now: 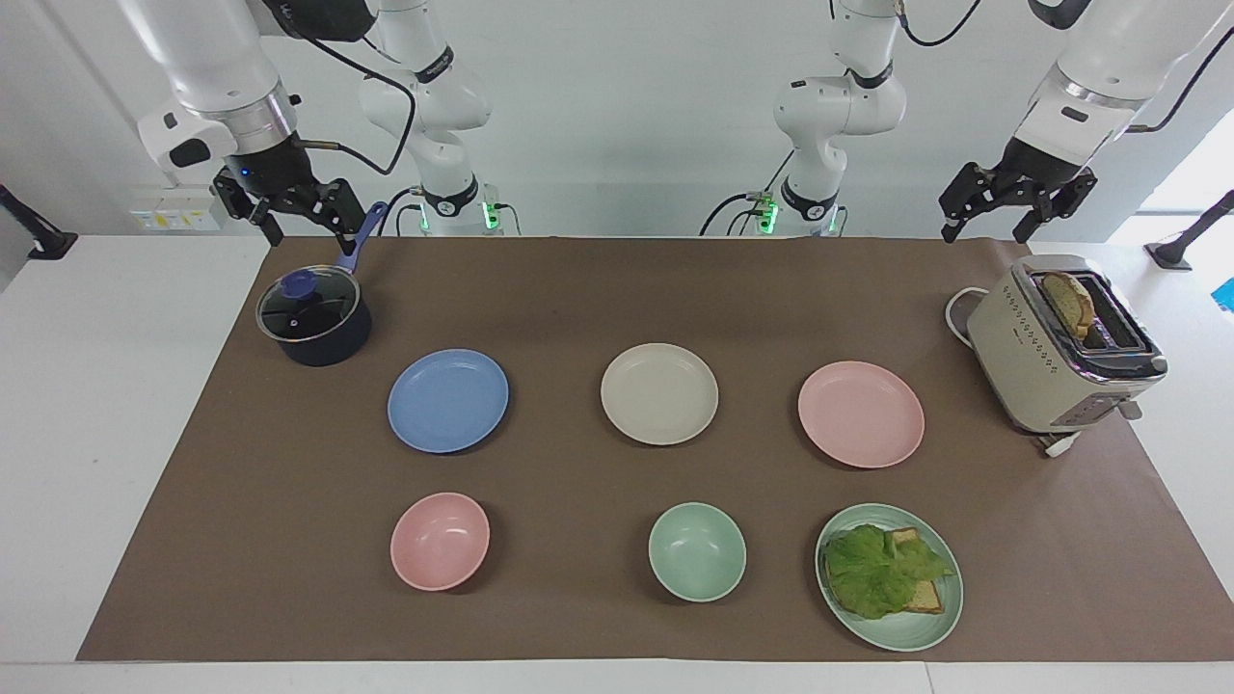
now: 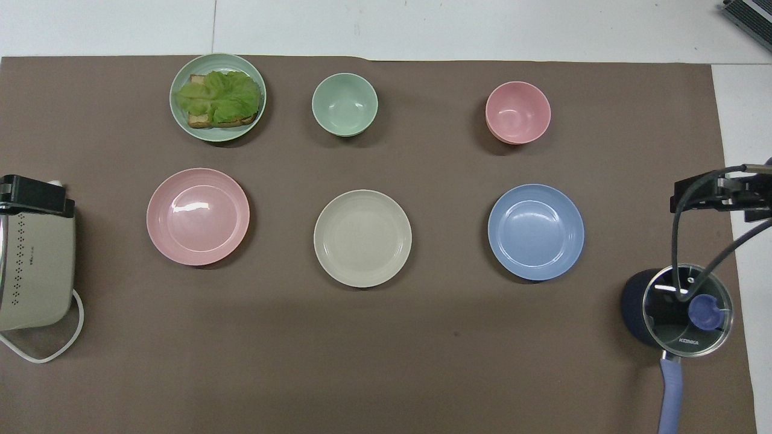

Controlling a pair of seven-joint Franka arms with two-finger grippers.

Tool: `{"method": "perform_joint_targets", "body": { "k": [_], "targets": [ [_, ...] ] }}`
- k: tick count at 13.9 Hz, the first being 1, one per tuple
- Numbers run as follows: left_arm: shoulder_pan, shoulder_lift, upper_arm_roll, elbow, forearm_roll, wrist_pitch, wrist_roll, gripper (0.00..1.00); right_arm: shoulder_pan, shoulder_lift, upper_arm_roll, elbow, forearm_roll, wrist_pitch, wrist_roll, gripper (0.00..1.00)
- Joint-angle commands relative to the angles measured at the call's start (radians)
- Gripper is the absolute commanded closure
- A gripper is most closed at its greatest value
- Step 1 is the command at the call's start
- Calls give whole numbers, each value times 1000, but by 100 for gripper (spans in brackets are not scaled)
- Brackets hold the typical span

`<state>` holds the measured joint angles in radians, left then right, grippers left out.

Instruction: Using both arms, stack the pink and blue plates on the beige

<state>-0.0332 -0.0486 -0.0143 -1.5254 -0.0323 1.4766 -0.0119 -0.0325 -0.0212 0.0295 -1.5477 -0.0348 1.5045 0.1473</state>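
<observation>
Both arms wait raised: left fingers (image 1: 1015, 214) open and empty above the toaster (image 1: 1060, 352), right fingers (image 1: 289, 214) open and empty above the pot (image 1: 313, 318); pink plate (image 1: 861, 413), beige plate (image 1: 659, 393) and blue plate (image 1: 447, 400) lie apart.

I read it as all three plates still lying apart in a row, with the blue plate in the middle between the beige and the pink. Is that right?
Not quite. The three plates do lie apart in a row, but the beige plate is in the middle, between the blue plate and the pink plate. The overhead view shows it plainly, and the facing view agrees.
</observation>
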Motion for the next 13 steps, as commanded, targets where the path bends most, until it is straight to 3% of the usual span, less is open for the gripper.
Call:
{"method": "perform_joint_targets", "body": {
  "k": [1, 13],
  "targets": [
    [4, -33, 2, -35, -12, -7, 10, 0, -4, -8, 0, -9, 0, 3, 11, 0],
    [9, -36, 2, -41, -11, 7, -3, 0, -14, -6, -5, -9, 0, 3, 8, 0]
  ]
}}
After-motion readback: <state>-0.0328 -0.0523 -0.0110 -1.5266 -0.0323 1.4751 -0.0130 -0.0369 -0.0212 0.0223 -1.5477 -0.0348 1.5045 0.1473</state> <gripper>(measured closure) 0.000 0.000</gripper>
